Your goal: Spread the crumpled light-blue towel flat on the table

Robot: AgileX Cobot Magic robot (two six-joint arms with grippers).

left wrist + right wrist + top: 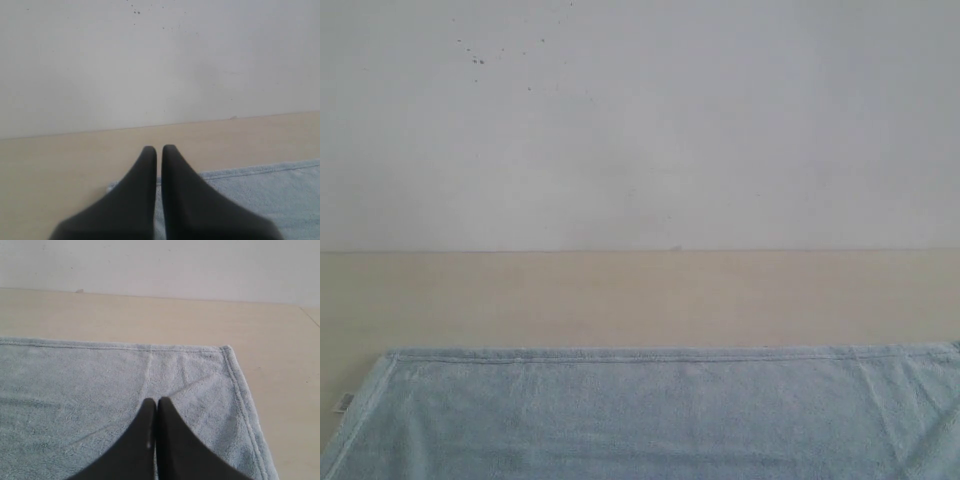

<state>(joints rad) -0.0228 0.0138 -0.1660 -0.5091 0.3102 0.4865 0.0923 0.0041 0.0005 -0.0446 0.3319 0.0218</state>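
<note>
Plain white wall [640, 120] backs the wide light-beige wooden table [640, 295]. On its near side, the pale grey-blue terry towel [640, 415] lies flat, with a small white tag [344, 402] on its left edge. The left gripper [159, 150] and right gripper [157, 402] are both pinched closed, with nothing between their jaws, by the towel's far-left and far-right corners.

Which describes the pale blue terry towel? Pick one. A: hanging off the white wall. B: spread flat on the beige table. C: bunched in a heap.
B: the pale blue terry towel lies spread out on the beige wooden table, its far edge running straight.
</note>
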